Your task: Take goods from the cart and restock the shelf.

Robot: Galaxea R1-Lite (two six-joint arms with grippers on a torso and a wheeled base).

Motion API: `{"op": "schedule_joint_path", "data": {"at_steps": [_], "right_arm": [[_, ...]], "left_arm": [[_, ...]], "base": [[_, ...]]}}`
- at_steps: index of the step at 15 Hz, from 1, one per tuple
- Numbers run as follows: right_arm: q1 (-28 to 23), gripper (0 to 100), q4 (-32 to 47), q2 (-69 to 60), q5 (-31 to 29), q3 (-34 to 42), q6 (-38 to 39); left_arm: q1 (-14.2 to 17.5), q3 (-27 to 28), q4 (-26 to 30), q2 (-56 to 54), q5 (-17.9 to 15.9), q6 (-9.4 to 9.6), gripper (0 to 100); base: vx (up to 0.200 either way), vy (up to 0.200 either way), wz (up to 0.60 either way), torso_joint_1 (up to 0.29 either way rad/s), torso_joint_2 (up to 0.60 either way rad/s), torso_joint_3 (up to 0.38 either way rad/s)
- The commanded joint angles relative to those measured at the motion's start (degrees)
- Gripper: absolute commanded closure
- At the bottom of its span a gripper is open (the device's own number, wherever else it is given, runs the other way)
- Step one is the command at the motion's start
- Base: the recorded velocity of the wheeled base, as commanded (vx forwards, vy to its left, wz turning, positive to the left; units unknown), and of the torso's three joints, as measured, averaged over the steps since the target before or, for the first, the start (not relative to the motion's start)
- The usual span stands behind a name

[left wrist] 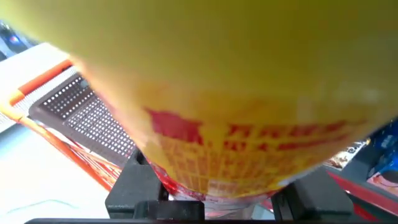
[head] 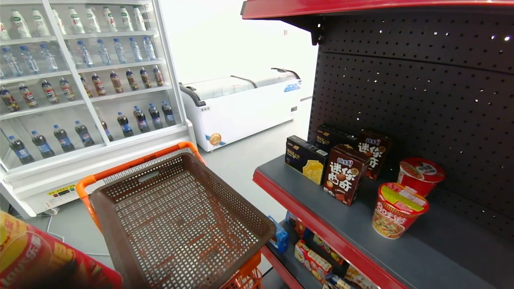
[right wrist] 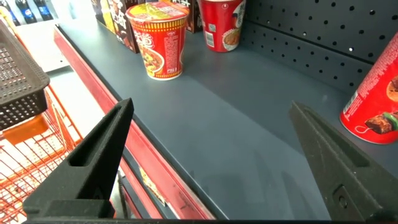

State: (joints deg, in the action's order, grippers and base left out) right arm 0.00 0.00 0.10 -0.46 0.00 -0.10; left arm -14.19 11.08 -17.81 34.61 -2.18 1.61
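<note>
The yellow-red package (left wrist: 236, 93) is blurred (print unreadable), a red canister (right wrist: 373, 93) edge-cropped.

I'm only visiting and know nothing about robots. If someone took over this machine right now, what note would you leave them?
Left gripper: shut on a yellow and red package, held to the left of the cart, not yet over the shelf.
Right gripper: open and empty, above a bare stretch of the shelf board.
Cart basket: no goods visible inside.
Done: boxes and noodle cups stand on the shelf.
Left: set the held package on the shelf's free space; it looks like the last item.
</note>
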Motion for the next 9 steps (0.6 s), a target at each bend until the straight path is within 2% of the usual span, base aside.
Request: {"op": "schedule_joint_path", "data": {"at_steps": [1,5,9], "right_arm": [[0.0,0,0.0,0.0,0.0,0.0,0.0],[0.0,0,0.0,0.0,0.1,0.0,0.0],[0.0,0,0.0,0.0,0.1,0.0,0.0]], "left_arm": [[0.2,-2.6,0.0,-7.6,0.2,-0.03,100],[0.4,-2.8,0.1,-11.2,0.4,-0.03,100],[0.2,-2.5,5.9,-15.0,0.2,0.06,100]], "base": [[0.0,0.0,0.0,0.0,0.0,0.0],[0.0,0.0,-0.6,-0.004,0.0,0.002],[0.0,0.0,-0.6,0.001,0.0,0.006]]}}
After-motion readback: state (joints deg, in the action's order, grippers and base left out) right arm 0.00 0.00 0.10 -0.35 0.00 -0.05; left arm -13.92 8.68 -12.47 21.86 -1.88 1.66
